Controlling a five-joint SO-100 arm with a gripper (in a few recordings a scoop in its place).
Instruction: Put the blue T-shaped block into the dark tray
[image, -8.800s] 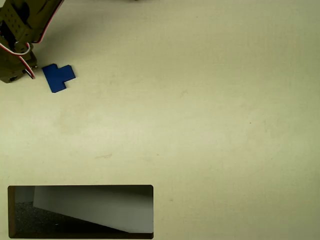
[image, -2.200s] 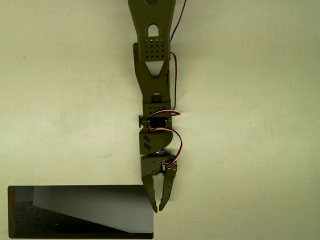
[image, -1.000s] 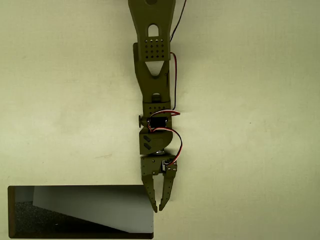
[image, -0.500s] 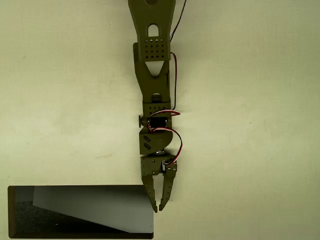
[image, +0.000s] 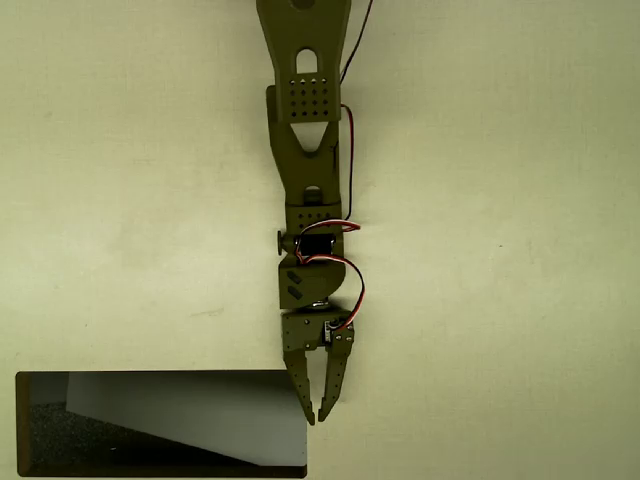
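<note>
In the overhead view the olive arm (image: 308, 150) reaches down from twelve o'clock to the middle of the pale table (image: 500, 200); its gripper (image: 318, 412) points toward six o'clock, the fingertips hanging at the right end of the dark tray (image: 160, 374), which fills the seven o'clock corner; one fingertip overlaps the tray's right rim, the other lies just outside it over the table; the fingers (image: 298, 385) are slightly parted, a narrow gap showing between them with nothing visible in it, so the grip reads as released and empty; the blue T-shaped block cannot be made out on the table or on the parts of the tray that show, namely the black speckled floor at the left and the pale grey slanted panel (image: 200, 410) across the middle; it may lie hidden below the panel or under the gripper, but that cannot be told; my judgement is that the drop is likely done, given an empty gripper poised at the tray's edge; what seems left is to draw the arm back and confirm the block rests inside.
</note>
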